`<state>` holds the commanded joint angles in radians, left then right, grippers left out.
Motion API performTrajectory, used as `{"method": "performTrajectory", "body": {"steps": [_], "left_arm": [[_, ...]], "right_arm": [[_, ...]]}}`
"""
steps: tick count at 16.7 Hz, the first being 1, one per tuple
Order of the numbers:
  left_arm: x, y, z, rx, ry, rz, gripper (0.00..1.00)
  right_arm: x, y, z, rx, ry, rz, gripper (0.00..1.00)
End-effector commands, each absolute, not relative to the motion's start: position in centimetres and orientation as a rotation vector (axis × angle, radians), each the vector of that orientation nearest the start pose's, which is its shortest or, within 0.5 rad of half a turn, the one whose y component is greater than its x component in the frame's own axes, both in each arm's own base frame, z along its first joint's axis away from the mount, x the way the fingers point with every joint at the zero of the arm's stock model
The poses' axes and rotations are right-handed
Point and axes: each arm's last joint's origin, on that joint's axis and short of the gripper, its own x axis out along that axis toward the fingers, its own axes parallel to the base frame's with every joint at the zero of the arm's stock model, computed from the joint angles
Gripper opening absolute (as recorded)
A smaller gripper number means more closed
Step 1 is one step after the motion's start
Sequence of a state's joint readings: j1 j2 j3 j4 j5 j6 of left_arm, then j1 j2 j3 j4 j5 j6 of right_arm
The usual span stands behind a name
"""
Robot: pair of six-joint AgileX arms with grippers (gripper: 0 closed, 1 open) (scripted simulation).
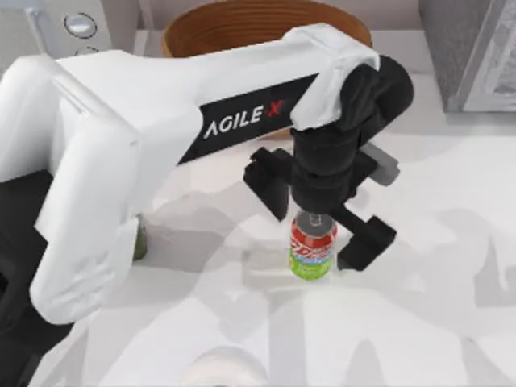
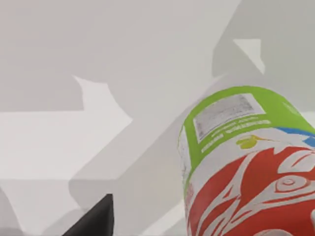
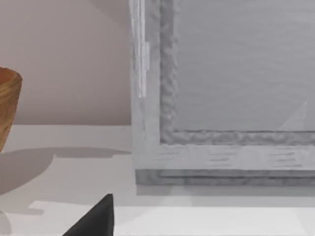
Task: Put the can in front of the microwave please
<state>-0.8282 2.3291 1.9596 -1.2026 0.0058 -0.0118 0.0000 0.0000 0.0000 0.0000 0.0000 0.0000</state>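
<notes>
The can (image 1: 313,251), with a red upper band and a green base, stands upright on the white table near the middle. My left gripper (image 1: 318,216) hangs right over its top. The black fingers (image 1: 367,240) are spread wide on either side and are apart from the can, so the gripper is open. The left wrist view shows the can (image 2: 246,162) close up with its green base on the table. The grey box (image 1: 476,56) stands at the back right. My right gripper (image 3: 96,220) is parked facing the grey box.
A wooden bowl (image 1: 266,28) sits at the back centre, behind my left arm. A white appliance with a knob (image 1: 79,24) is at the back left. A green object (image 1: 140,242) is half hidden under my left arm, and a white round thing (image 1: 222,367) lies at the front edge.
</notes>
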Motion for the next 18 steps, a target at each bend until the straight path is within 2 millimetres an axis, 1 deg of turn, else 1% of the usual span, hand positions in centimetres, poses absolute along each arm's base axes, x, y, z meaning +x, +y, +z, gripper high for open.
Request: {"method": "performTrajectory", "body": {"steps": [2,15,16,18], "left_arm": [[31.33,-33.34,16.01,0.629,1.479,-0.63,1.0],[31.33,-33.34,16.01,0.629,1.479,-0.63,0.02],[31.33,-33.34,16.01,0.629,1.479,-0.63,0.0],[31.33,-33.34,16.01,0.629,1.479,-0.63,0.0]], "right_arm": [[10.57,-0.12,16.0,0.0,0.0,0.0,1.0],[10.57,-0.12,16.0,0.0,0.0,0.0,1.0],[10.57,-0.12,16.0,0.0,0.0,0.0,1.0],[10.57,-0.12,16.0,0.0,0.0,0.0,1.0]]}}
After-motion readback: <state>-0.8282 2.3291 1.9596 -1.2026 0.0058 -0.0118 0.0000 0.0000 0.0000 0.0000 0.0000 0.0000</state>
